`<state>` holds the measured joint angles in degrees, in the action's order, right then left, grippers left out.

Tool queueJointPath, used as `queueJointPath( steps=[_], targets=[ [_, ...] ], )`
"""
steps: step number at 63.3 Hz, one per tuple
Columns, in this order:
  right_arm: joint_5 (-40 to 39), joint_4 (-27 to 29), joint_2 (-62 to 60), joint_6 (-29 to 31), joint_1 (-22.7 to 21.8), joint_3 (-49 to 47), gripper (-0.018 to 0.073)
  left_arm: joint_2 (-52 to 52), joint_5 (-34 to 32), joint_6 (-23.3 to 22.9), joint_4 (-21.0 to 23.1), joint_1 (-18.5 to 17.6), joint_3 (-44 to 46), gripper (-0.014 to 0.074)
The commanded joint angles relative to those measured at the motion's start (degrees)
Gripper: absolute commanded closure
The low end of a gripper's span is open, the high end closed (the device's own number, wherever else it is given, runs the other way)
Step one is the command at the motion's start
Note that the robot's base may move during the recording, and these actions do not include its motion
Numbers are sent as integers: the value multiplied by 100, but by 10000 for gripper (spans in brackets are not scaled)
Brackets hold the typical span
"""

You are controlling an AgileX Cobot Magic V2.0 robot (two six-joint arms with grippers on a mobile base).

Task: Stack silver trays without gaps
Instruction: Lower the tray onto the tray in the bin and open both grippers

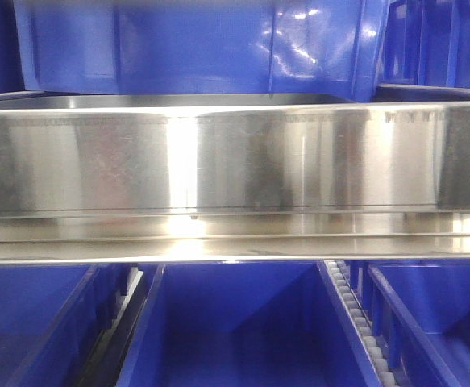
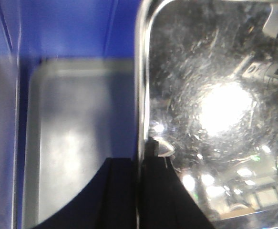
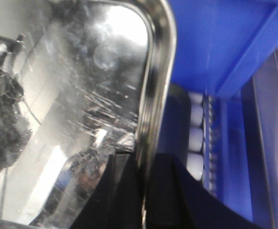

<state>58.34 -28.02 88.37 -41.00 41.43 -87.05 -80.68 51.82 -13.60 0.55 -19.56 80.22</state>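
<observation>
The silver tray (image 1: 235, 161) hangs above the blue bins (image 1: 235, 322); left fingers (image 2: 122, 191) and right fingers (image 3: 124, 191) each clamp its rim, one inside, one outside.

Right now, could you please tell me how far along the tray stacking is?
Done: the left gripper and right gripper are each shut on a rim of the shallow polished stainless-steel tray. In hand: the tray is held level among the blue plastic bins. Left: lowering it flush into what looks like a second silver tray lying in a bin.
</observation>
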Motion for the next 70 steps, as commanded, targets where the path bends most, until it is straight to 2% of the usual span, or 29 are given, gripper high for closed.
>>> queueJointPath(
  steps=[1,17,35,45,52,58,61,70],
  targets=[
    [212,-218,194,163,-23,-25,628,-119,-145,-54,30,31,56,614],
    [550,-155,612,305,-23,-25,628,-337,46,-30,78,-18,56,614],
    [491,115,707,320,-23,-25,626,-336,58,16,32,-434,56,614],
    [562,126,707,389,-23,-25,626,-336,90,16,16,-514,56,610],
    [562,198,707,389,-23,-25,626,-336,210,16,-104,-514,56,559],
    [552,377,707,502,-23,-25,616,-336,335,16,-159,-514,56,477],
    [552,398,707,502,-23,-25,575,-336,347,16,-159,-514,56,435],
    [562,452,707,502,-23,-25,326,-336,480,16,-159,-514,56,336]
  ],
)
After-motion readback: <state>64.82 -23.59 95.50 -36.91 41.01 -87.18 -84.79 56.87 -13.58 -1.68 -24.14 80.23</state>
